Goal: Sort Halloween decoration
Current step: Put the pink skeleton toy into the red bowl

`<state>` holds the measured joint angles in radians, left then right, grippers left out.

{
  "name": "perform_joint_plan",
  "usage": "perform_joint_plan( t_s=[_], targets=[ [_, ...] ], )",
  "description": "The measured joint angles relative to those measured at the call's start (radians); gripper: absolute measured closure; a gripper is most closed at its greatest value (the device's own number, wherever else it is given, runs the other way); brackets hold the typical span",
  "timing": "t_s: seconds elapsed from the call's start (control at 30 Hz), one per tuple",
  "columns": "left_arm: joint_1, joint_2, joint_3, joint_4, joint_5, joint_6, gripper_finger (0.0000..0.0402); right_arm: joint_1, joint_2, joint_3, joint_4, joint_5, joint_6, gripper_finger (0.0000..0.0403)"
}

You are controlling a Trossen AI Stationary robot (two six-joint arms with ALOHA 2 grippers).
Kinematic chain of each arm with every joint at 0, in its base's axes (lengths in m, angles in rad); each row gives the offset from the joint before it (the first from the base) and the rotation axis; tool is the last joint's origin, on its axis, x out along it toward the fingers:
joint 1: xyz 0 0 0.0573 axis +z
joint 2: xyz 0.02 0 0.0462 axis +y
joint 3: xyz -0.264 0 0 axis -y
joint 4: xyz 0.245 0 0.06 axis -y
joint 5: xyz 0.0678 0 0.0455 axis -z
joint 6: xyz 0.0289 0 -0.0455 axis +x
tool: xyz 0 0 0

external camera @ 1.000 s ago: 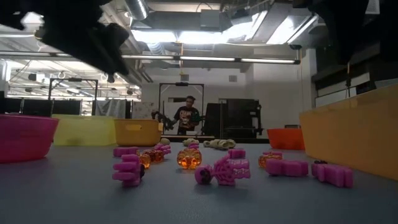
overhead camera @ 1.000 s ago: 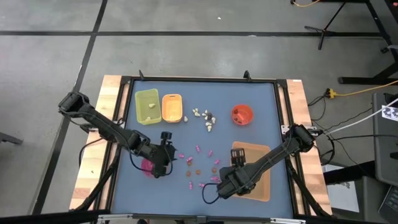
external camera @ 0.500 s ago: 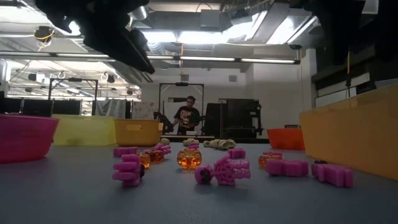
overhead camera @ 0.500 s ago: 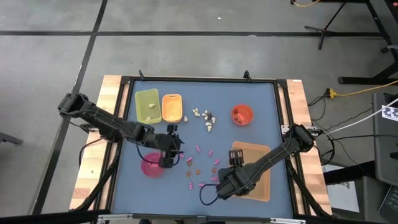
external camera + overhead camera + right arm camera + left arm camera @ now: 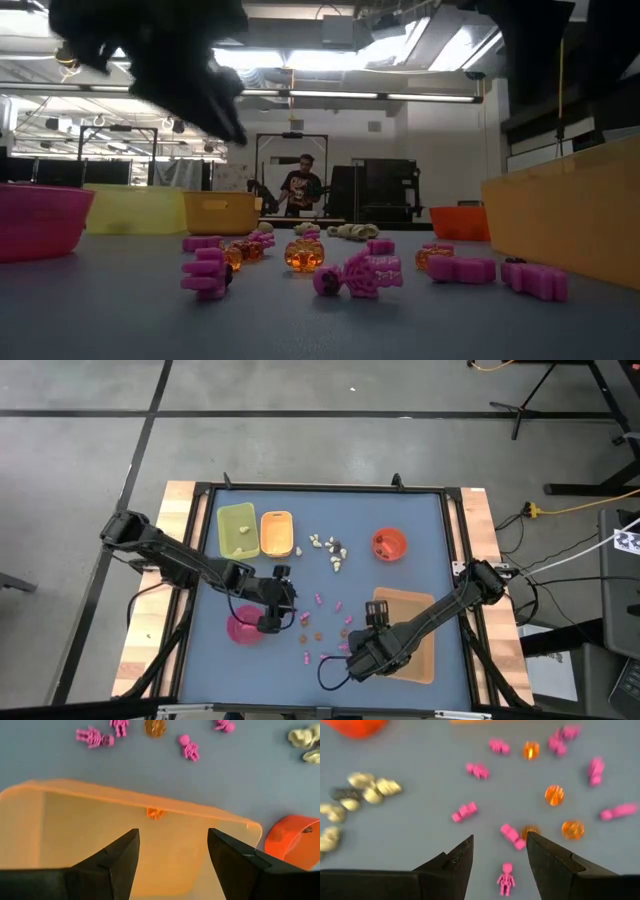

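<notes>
Blur and dark arm shapes fill the top of the low view, so neither gripper can be read there; only the trinkets on the blue table (image 5: 420, 550) come through. From above, the right gripper (image 5: 352, 658) is a dark knot at the near end of the tan tray (image 5: 415, 665), its fingers hidden under the wrist. The left gripper (image 5: 274, 615) is just as hard to resolve from above, between the pink bowl (image 5: 243, 628) and the pink trinkets.

Each wrist camera settles its gripper. The left gripper (image 5: 500, 851) has its two fingers spread wide with nothing between them, hanging above the table over a small pink skeleton (image 5: 505, 878). Around it lie other magenta-pink pieces (image 5: 464, 812) and orange pumpkins (image 5: 554, 795), with cream-white and dark grey pieces (image 5: 367, 787) off to one side, soft and hard to make out. The right gripper (image 5: 172, 851) also stands wide and holds nothing, poised over the tan tray (image 5: 90, 835), where one orange piece (image 5: 154, 813) rests against the tray's far wall. The red bowl (image 5: 290, 842) is cut off at the frame edge.

Most Halloween decoration (image 5: 325, 622) lies loose mid-table; the pale cluster (image 5: 328, 547) sits near the orange tray (image 5: 276, 533), beside the green tray (image 5: 237, 530). What lies inside the red bowl (image 5: 389, 544) is too small to tell.
</notes>
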<state>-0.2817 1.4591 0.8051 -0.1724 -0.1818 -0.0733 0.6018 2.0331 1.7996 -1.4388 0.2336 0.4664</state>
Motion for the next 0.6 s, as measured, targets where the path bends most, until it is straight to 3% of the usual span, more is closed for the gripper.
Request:
perform_joint_plan(
  t_s=[0.3, 0.6],
  targets=[
    [0.0, 0.157, 0.0, -0.011, 0.057, 0.031, 0.0234, 0.0, 0.0, 0.0, 0.035, 0.011, 0.0, 0.0169],
    [0.027, 0.223, 0.0, -0.019, 0.054, 0.031, 0.0234, 0.0, 0.0, 0.0, 0.036, 0.018, 0.0, 0.0169]
  ],
)
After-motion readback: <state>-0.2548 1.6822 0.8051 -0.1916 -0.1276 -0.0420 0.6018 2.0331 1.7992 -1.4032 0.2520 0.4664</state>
